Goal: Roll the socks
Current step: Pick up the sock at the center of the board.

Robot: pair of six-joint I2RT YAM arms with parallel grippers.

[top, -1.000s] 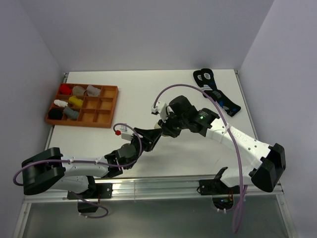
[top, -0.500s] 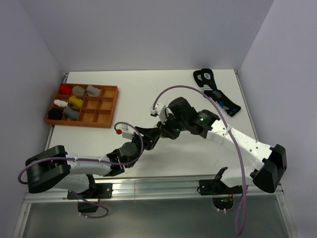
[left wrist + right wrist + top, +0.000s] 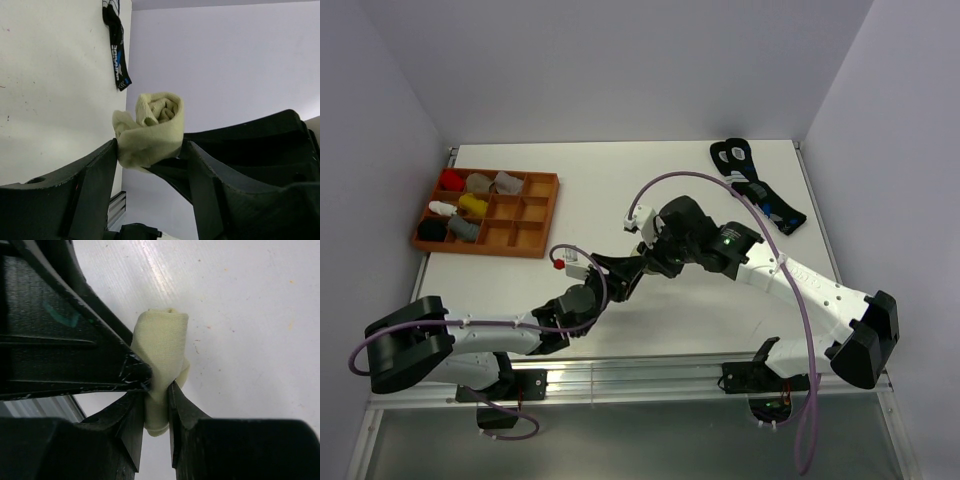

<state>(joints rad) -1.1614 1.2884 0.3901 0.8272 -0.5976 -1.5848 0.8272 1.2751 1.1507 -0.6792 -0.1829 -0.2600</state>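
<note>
Two pincers meet at one rolled, pale yellow sock point(image 3: 152, 127) near the middle of the white table point(image 3: 620, 190).

The left pincer point(image 3: 150, 146) is partly open around the roll. The right pincer point(image 3: 158, 390) pinches a loose end of the same sock tight between its tips. Seen from above, the two black arms point(image 3: 710, 245) meet there and hide the sock. A purple cable point(image 3: 692, 178) loops above them. Black socks point(image 3: 760, 192) with blue and white marks lie at the far right corner, well apart from the pincers. At the far left sits a brown tray point(image 3: 535, 213). It has small sock balls point(image 3: 470, 204) in red, yellow, grey and black in its left boxes. A metal rail point(image 3: 640, 372) runs along the near edge. Plain pale walls point(image 3: 620, 70) stand on three sides.
</note>
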